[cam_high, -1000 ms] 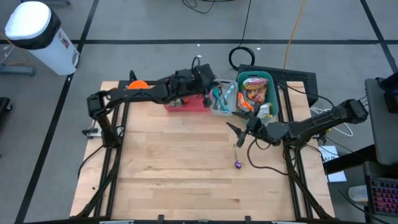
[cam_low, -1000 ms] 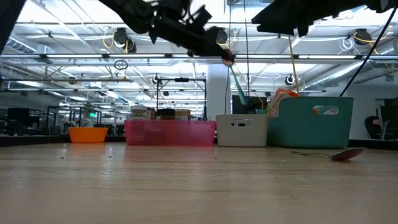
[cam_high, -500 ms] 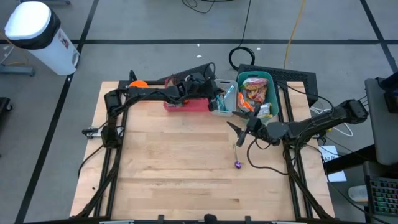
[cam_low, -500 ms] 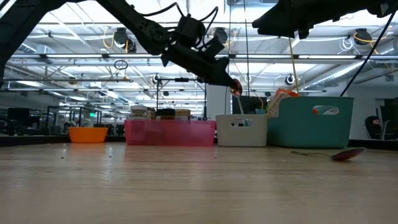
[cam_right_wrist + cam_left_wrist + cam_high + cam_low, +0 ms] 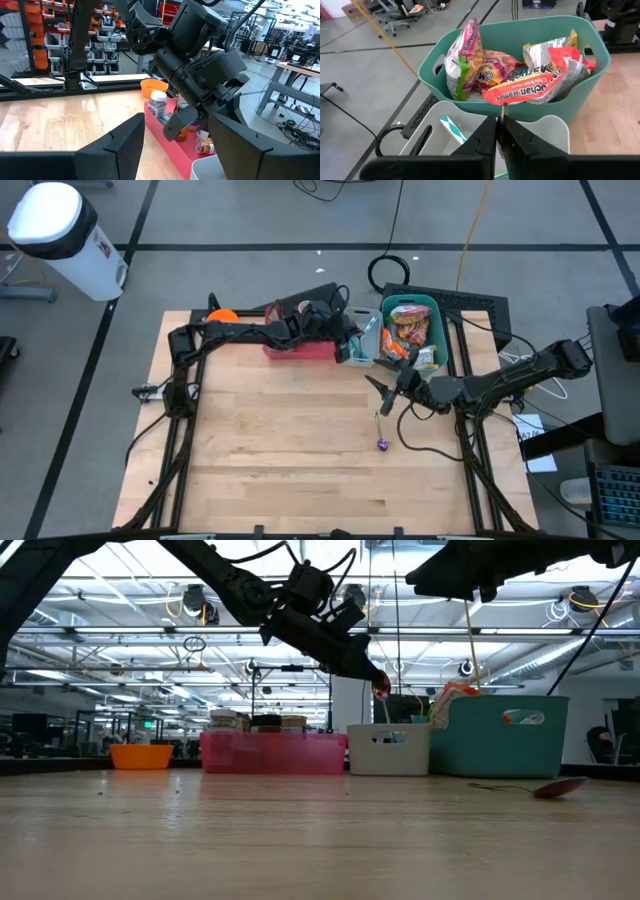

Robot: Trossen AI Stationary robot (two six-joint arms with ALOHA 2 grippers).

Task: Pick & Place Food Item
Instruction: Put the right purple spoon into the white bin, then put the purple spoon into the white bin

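The wooden table carries the teal bin of ramen packets, the food still inside it. The left gripper hovers over the adjacent white bin, fingers pressed together on a thin utensil; descending like this it would lower the utensil into that bin. The right gripper waits nearby, fingers apart, empty; both arms could collide

Even, bright overhead light falls on the table, so shadows under the arms are soft and faint. In the low view, rows of ceiling lamps glare against the dark arms, and the near tabletop is blurred. In the wrist views the nearest fingers look soft.
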